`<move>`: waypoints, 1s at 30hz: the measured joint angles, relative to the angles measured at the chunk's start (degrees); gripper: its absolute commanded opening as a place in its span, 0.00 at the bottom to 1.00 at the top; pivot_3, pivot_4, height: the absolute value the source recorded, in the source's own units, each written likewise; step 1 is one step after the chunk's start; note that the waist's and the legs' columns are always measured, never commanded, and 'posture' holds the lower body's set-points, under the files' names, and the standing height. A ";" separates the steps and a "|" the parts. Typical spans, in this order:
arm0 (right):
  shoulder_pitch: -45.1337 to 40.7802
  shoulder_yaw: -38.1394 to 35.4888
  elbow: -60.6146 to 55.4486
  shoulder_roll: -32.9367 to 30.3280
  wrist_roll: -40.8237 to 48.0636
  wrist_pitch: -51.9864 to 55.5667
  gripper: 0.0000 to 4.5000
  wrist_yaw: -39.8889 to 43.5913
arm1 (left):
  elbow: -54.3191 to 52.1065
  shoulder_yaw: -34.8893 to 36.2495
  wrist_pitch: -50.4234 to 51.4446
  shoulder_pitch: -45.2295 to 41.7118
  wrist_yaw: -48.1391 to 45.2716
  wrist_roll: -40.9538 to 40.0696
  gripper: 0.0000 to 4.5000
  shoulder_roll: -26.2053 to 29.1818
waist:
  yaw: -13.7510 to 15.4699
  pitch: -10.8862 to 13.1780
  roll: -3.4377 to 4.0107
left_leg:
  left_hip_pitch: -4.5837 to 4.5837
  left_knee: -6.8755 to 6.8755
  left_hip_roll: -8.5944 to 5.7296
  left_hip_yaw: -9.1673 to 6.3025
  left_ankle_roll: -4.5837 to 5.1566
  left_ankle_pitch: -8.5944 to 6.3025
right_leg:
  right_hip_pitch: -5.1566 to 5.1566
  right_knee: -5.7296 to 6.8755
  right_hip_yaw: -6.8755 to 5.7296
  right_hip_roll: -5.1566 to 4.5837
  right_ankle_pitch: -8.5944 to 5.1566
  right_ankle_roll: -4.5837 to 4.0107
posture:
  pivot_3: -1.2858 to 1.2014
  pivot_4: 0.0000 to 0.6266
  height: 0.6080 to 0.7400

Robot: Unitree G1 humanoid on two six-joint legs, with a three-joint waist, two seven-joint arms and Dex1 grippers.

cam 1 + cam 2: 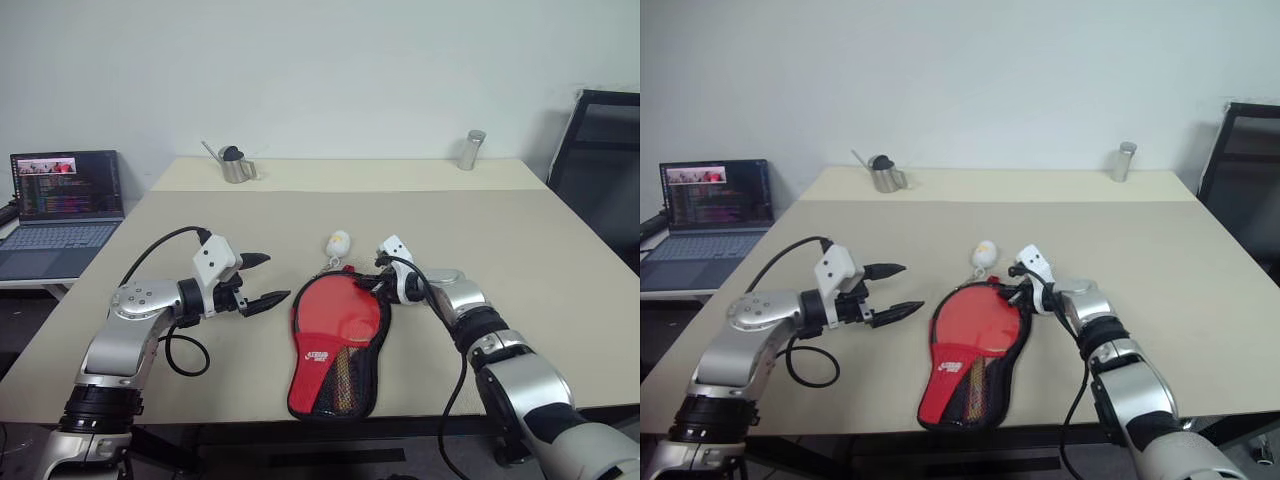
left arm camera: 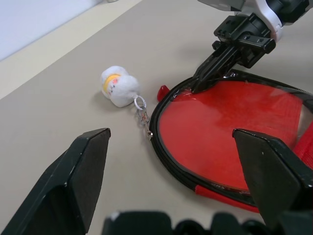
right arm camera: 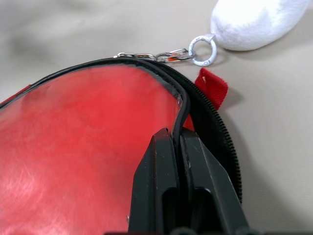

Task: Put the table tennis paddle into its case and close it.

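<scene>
The case [image 1: 303, 392] lies unzipped near the table's front edge, its red lining, white logo and black mesh pocket facing up. Inside it rests the table tennis paddle [image 1: 338, 310], red face up, with its striped handle [image 1: 342, 375] under the mesh. My right gripper [image 1: 378, 285] is at the case's far right rim. In the right wrist view this gripper [image 3: 178, 134] is shut on the thin black edge of the case [image 3: 215, 127], just beside the paddle's face [image 3: 83, 147]. My left gripper [image 1: 276, 278] hovers open to the left of the case, holding nothing.
A small white plush charm [image 1: 338, 242] on a chain hangs off the case's zip, just beyond it. A metal jug [image 1: 236, 165] and a metal shaker [image 1: 472, 150] stand at the far edge. An open laptop [image 1: 65, 205] is left of the table, and a black chair [image 1: 600, 170] is at the right.
</scene>
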 measured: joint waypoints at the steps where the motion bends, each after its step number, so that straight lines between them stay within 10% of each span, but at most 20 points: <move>1: 0.25 0.17 -0.48 0.02 -0.09 0.10 0.00 0.20 | 0.00 -0.04 -0.03 0.00 -0.02 0.00 0.97 0.00 | 0.00 0.00 0.00 | 0.00 0.00 0.01 0.00 0.00 0.00 | 0.00 0.00 0.00 0.00 0.00 0.00 | 0.52 0.24 1.00; 8: 0.56 0.22 -1.37 0.19 -1.45 -0.04 0.00 -1.06 | 0.11 -0.70 -0.38 -0.08 -0.09 0.03 0.97 -0.19 | -0.02 0.00 0.00 | 0.04 0.00 0.01 0.01 0.00 0.00 | 0.01 0.02 0.01 0.00 0.00 0.00 | 0.52 0.24 1.00; 22: -0.13 0.02 -1.68 -2.80 -4.17 -5.70 0.99 -6.34 | 1.35 -2.62 -2.72 -0.28 -0.01 0.28 0.97 -1.85 | 0.29 0.04 0.06 | 0.08 0.00 0.00 0.03 -0.03 0.02 | 0.05 0.03 0.02 -0.01 0.00 -0.01 | 0.52 0.24 1.00; 30: 0.67 -1.34 -11.77 -5.05 -1.43 -0.28 0.99 -5.02 | 2.27 -4.24 -3.90 -0.69 0.06 0.58 0.97 -4.28 | 0.53 0.06 0.09 | 0.02 0.01 0.00 0.02 -0.02 0.02 | 0.05 0.00 0.00 -0.03 0.00 -0.01 | 0.52 0.24 1.00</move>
